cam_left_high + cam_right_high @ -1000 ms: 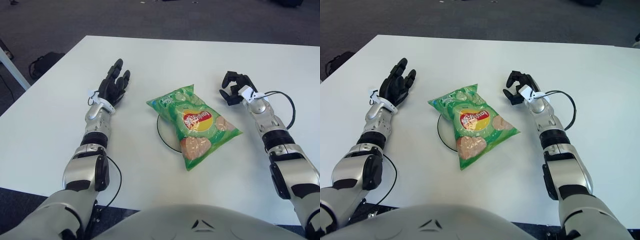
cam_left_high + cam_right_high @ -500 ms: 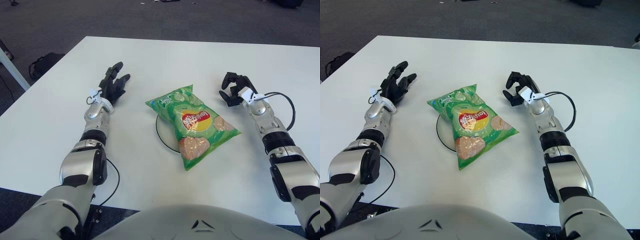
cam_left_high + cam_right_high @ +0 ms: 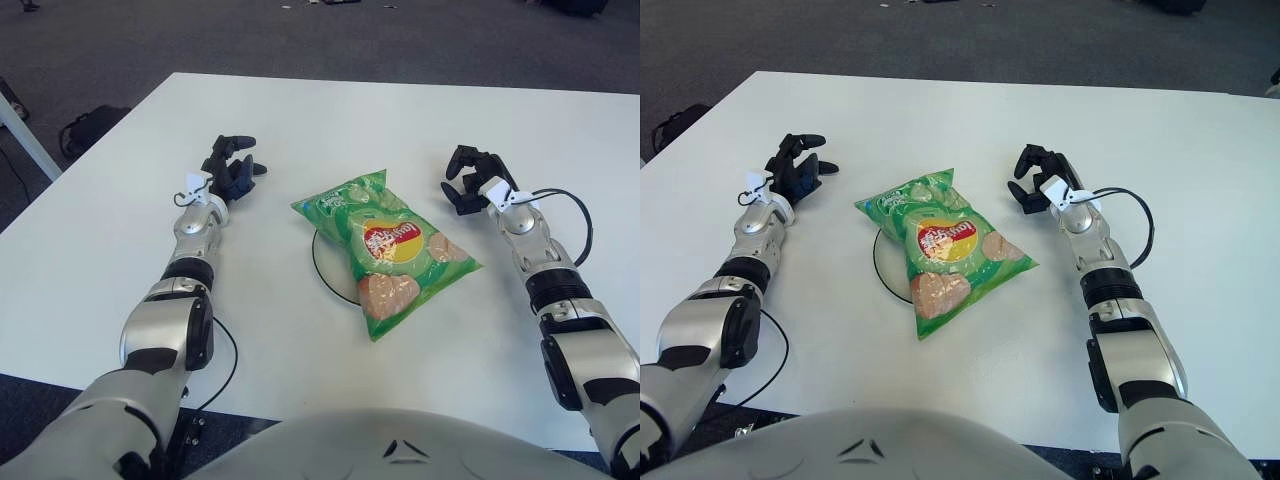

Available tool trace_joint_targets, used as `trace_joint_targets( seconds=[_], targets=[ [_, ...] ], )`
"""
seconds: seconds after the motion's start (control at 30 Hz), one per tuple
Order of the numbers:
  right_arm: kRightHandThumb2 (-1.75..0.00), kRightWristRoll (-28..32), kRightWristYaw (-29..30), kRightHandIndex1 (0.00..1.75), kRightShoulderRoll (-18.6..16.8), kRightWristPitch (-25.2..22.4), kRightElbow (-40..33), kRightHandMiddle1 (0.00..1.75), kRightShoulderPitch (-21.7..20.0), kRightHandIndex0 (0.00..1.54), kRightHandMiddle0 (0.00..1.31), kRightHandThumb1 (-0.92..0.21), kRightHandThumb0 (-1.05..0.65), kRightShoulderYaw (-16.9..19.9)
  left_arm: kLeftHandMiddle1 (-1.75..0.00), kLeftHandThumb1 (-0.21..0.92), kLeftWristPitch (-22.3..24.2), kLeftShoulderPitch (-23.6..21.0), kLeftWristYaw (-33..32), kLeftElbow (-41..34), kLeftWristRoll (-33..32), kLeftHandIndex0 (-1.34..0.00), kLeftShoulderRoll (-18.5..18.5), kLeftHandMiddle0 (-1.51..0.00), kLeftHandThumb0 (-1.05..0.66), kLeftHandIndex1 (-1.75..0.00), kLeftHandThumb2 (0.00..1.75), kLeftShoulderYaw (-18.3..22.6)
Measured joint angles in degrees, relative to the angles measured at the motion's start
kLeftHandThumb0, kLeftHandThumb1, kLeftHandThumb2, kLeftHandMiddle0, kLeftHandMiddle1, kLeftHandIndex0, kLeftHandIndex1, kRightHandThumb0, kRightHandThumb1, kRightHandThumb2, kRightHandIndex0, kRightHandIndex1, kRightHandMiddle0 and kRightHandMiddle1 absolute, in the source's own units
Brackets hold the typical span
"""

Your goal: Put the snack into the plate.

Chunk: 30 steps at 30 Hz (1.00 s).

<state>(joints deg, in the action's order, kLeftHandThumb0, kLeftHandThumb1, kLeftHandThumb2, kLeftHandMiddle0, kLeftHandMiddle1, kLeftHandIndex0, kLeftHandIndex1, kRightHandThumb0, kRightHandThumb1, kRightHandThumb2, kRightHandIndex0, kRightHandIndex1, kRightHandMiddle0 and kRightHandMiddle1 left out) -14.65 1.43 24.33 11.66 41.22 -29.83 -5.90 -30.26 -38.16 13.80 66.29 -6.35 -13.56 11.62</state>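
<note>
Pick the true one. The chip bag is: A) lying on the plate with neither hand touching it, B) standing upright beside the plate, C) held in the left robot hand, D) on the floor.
A: the chip bag lies flat over the plate, with the left robot hand and right robot hand apart from it on either side.

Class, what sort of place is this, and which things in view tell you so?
Probably an office or lab: a plain white table, dark carpet around it, and a bag on the floor.
</note>
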Motion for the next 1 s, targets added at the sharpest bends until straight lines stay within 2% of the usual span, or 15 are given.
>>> trace_joint_targets(
  seconds=[0.3,0.67,1.0],
  targets=[
    [-1.32,0.73,3.74,1.75,-1.86,-0.20,-0.81,1.75,1.34,1.12,0.62,-0.31,-0.49,2.62,-1.75,0.48,-0.08,1.70,-2.46,-3.31,2.51,-0.48,1.35,-0.96,-0.43,-1.75,1.11,-2.68],
    [-1.27,5.94,6.01,1.75,-5.00,-1.55,-0.74,1.75,1.68,1.09,0.58,-0.36,-0.47,8.10,-1.75,0.45,0.29,3.01,-0.34,-5.85,2.35,-0.50,1.64,-0.95,-0.44,-1.75,1.14,-3.84],
    [-1.26,13.07,8.36,1.75,-8.78,-3.41,-0.37,1.75,1.20,1.10,0.58,-0.36,-0.46,14.57,-1.75,0.44,-1.80,3.88,0.78,-7.88,4.00,-0.51,1.62,-1.04,-0.44,-1.75,1.16,-6.63]
  ],
)
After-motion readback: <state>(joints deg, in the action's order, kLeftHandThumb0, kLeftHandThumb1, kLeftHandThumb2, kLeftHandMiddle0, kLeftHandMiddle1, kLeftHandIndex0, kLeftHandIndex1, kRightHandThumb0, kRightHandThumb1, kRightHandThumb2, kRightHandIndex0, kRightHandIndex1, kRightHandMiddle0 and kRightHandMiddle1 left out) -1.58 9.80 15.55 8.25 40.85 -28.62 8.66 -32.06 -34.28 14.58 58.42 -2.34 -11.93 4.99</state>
